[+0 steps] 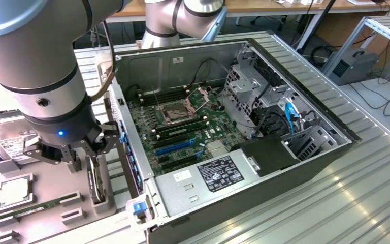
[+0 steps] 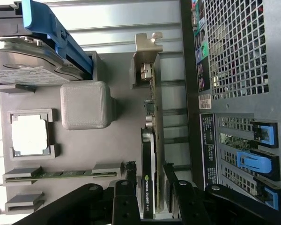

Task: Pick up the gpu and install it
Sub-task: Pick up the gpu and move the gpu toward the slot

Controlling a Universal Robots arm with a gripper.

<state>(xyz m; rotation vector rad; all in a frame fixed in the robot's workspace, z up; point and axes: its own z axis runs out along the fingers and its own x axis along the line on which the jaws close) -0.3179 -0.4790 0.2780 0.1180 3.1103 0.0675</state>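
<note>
Gpu (image 1: 97, 179) (image 2: 152, 140): on edge in a slot of the grey parts tray (image 1: 46, 226) (image 2: 79, 154), bracket end upright. Gripper (image 1: 93, 155) (image 2: 149, 166): above that slot, fingers part open either side of the gpu, gripping nothing.

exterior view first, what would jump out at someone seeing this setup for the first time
The open computer case dominates the middle of the exterior view, its motherboard bare. On that view's left the big arm holds its gripper over the gpu, which stands on edge in a grey tray; in the wrist view the jaws stand open on either side of the card.
</note>
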